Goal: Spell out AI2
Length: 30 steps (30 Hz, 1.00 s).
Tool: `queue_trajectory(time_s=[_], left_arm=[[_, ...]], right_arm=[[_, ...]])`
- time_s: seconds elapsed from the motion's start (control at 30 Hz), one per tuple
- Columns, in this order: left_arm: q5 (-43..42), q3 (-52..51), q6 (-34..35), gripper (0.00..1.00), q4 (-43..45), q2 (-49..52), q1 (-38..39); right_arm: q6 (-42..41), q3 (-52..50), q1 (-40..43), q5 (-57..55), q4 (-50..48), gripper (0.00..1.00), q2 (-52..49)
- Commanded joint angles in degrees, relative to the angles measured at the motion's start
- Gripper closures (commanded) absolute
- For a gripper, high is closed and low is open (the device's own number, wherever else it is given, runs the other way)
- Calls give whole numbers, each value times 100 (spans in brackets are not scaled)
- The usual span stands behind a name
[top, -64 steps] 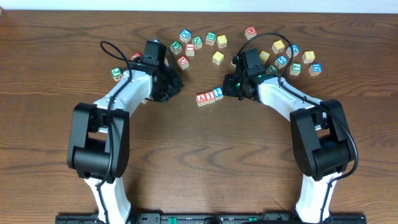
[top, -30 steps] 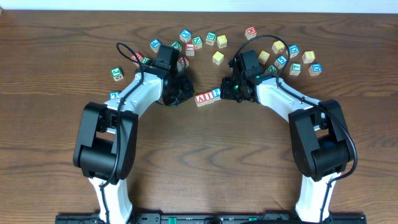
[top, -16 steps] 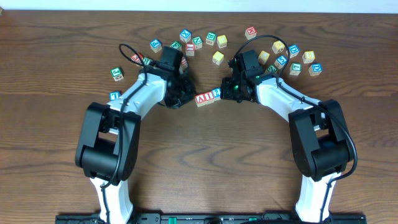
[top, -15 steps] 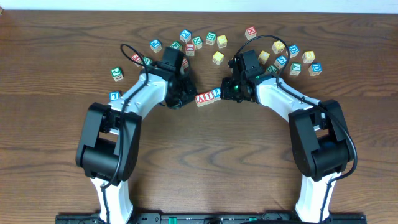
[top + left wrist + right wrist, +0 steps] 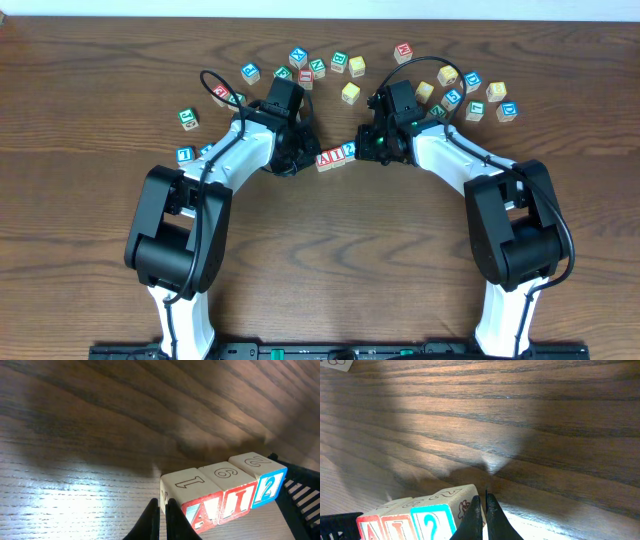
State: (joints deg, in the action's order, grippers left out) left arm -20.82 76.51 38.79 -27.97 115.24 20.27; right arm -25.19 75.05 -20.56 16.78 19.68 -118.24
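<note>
Three wooden blocks stand side by side in a row at the table's middle: a red A block (image 5: 322, 158), a red I block (image 5: 335, 155) and a blue 2 block (image 5: 348, 150). In the left wrist view they read A (image 5: 192, 508), I (image 5: 235, 494), 2 (image 5: 267, 481). My left gripper (image 5: 162, 510) is shut and empty, its tips against the A block's left end. My right gripper (image 5: 482, 505) is shut and empty, its tips against the right end of the 2 block (image 5: 437, 515). In the overhead view the left gripper (image 5: 306, 158) and right gripper (image 5: 362, 146) flank the row.
Several loose letter blocks lie in an arc along the back of the table, such as a yellow one (image 5: 350, 93) and a red one (image 5: 403, 51). More blocks sit at the left, a green one (image 5: 187, 118) and a blue one (image 5: 183, 155).
My left arm has moved slightly to the right until its shut tips reached the A block. The right gripper has stayed against the 2 block. The row has barely shifted.
</note>
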Motion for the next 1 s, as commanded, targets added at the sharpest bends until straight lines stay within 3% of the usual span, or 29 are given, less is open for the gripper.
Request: queue_trajectory(time_s=[0.0, 0.97], left_arm=[[94, -35, 13, 93, 33, 52, 7], [249, -35, -17, 93, 170, 52, 7]], right_arm=[[61, 33, -55, 153, 35, 99, -50], [37, 33, -92, 446, 494, 99, -50]])
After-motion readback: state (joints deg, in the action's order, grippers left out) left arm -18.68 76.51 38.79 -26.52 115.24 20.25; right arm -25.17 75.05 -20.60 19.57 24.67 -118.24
